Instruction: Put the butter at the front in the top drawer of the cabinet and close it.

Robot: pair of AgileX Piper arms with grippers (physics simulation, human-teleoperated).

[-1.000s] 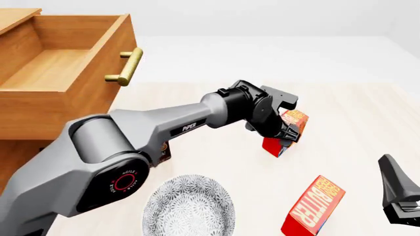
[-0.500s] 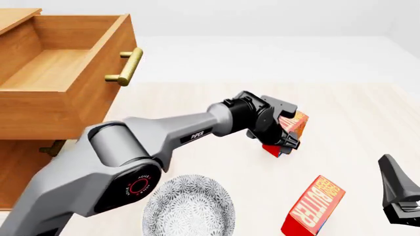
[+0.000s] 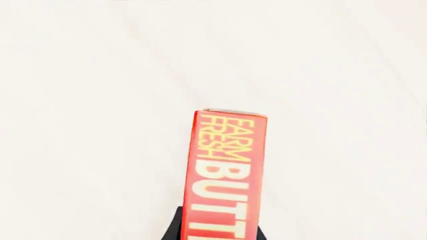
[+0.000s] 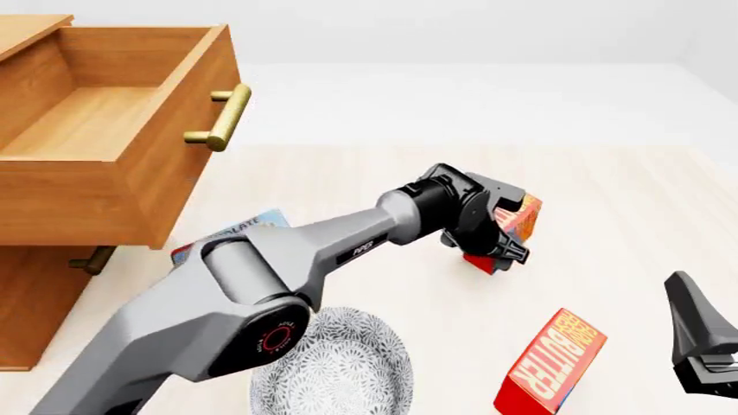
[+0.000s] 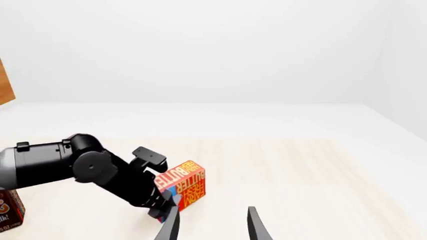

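My left gripper (image 4: pixel 499 235) is shut on a red butter box (image 4: pixel 521 216) at mid table, right of centre. The left wrist view shows that butter box (image 3: pixel 227 165) sticking out between the dark fingers (image 3: pixel 175 226), lettering up. In the right wrist view it (image 5: pixel 183 182) sits tilted against the black left gripper (image 5: pixel 157 192). A second identical butter box (image 4: pixel 551 363) lies nearer me, at the front right. The top drawer (image 4: pixel 127 173) of the cabinet (image 4: pixel 34 294) stands pulled out at the left. My right gripper (image 5: pixel 212 227) is open and holds nothing, low at the right (image 4: pixel 697 346).
A patterned grey plate (image 4: pixel 334 363) lies at the front centre under the left arm. A blue chocolate pudding box (image 4: pixel 231 232) peeks out behind the arm's elbow. The drawer's brass handle (image 4: pixel 221 117) juts toward the table; the lower drawer's handle (image 4: pixel 90 259) is below.
The left arm's elbow has swung right and forward, uncovering the pudding box. The gripper and its butter box have shifted only slightly. The right arm has not moved.
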